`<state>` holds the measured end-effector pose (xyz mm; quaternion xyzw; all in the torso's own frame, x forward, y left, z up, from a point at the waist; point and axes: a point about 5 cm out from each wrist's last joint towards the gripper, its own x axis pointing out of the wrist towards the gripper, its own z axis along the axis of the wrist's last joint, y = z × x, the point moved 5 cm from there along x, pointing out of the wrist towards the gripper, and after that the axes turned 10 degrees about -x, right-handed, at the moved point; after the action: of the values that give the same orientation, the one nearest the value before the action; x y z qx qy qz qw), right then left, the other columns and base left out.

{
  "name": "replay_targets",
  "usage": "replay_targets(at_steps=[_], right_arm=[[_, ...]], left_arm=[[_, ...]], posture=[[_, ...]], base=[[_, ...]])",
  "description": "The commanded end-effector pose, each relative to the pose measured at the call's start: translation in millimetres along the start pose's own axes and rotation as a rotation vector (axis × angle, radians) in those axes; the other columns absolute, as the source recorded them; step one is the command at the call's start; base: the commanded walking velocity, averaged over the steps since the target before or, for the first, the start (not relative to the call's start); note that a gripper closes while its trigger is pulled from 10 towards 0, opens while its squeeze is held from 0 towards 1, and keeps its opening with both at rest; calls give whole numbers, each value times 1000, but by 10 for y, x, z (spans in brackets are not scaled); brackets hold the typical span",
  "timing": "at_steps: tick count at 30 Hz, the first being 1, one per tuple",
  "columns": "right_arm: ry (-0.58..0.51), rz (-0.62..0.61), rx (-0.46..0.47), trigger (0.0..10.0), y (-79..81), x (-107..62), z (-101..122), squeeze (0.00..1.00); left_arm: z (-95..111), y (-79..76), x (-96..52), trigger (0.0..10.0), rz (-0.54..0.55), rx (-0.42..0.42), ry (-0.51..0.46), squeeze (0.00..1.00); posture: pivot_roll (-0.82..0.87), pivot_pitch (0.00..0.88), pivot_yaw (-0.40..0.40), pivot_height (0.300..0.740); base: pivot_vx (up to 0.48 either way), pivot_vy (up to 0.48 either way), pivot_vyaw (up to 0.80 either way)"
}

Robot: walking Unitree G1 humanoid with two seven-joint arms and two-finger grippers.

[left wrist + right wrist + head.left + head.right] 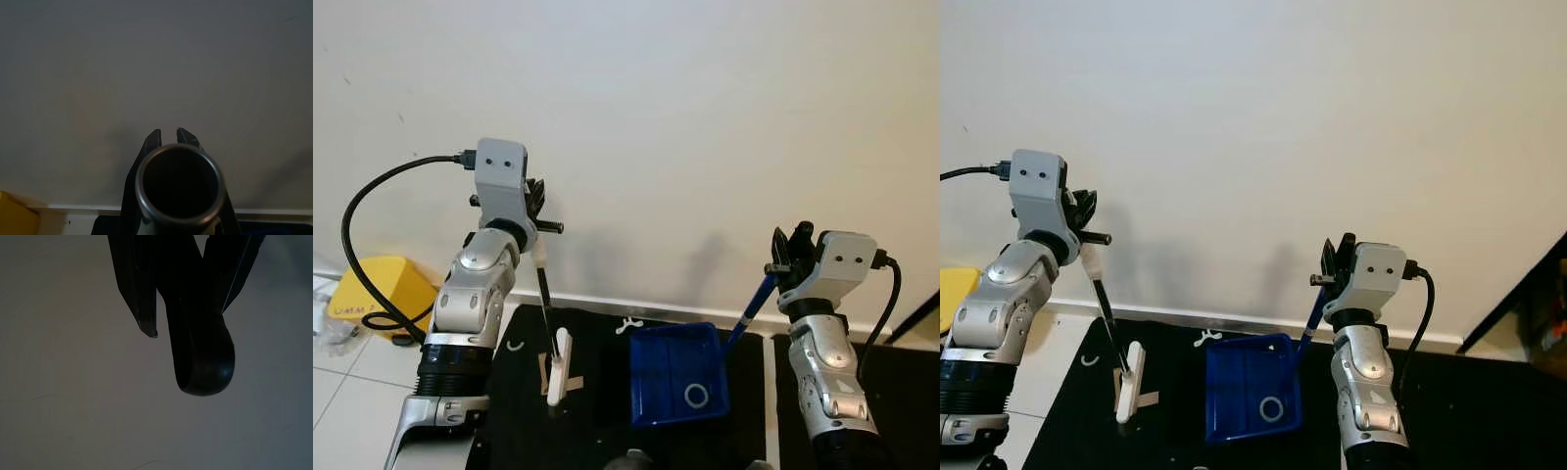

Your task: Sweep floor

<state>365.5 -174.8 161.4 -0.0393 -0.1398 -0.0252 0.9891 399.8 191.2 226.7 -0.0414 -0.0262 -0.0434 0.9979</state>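
My left gripper [536,204] is raised in front of the wall, shut on the small broom's handle [544,284]. The handle hangs down to a white brush head [559,367] resting on the black mat [597,392]. In the left wrist view the handle's round end [178,185] sits between the fingers [152,141]. My right gripper [791,250] is shut on the blue handle [752,311] of the blue dustpan [677,377], which lies tilted on the mat. A white ring [696,396] lies inside the pan. The handle's rounded tip [203,369] shows in the right wrist view.
A plain white wall [656,117] with a skirting board stands close ahead. A yellow object [374,294] lies on the tiles at the left. Small white bits [628,325] and a ring [516,345] lie on the mat. A dark slanted edge [1518,304] is at the right.
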Motion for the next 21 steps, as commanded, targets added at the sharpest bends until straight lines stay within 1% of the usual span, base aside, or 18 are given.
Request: replay_targets(at_steps=[1, 8, 16, 17, 20, 21], right_arm=[[-32, -4, 3, 10000, 7, 10, 61, 0], [-36, 6, 1, 10000, 28, 18, 72, 0], [-36, 16, -1, 10000, 34, 32, 76, 0], [-36, 17, -3, 10000, 34, 35, 76, 0], [-42, 32, -20, 10000, 51, 54, 95, 0], [-42, 32, -20, 10000, 51, 54, 95, 0]], left_arm=[[92, -18, 17, 10000, 5, 7, -39, 0], [64, 37, 17, 10000, 34, 1, -38, 0], [38, 28, 7, 10000, 40, -18, -40, 0], [34, 22, 7, 10000, 40, -25, -41, 0], [27, -1, 2, 10000, 38, -87, -59, 0], [27, -1, 2, 10000, 38, -87, -59, 0]], posture=[[1, 142, 171, 740], [-3, 141, 158, 740], [-7, 139, 148, 740], [-7, 139, 148, 740], [-17, 136, 133, 740], [-17, 136, 133, 740]], base=[[0, 0, 0], [0, 0, 0], [0, 0, 0], [0, 0, 0], [0, 0, 0], [0, 0, 0]])
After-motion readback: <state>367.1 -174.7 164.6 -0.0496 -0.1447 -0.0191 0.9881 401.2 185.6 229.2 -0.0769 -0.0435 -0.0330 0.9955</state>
